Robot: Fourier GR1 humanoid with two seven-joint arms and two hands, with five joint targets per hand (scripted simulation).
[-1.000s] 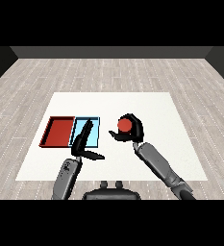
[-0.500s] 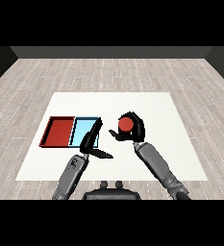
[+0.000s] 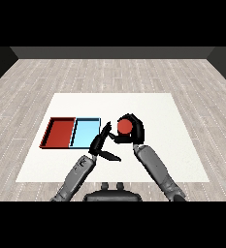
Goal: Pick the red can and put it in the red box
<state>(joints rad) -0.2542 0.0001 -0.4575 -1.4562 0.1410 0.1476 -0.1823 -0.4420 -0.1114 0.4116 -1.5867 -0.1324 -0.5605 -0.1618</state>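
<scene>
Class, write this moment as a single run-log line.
right hand: curled round red can | left hand: open, beside can | red tray: no can inside

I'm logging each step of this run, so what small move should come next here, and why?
Probably carry the red can further left, toward the red tray. The right hand is curled round the can, which sits just right of the light blue tray, so it must cross that tray first. The open left hand lies close beside the can and may need to clear the way.
</scene>
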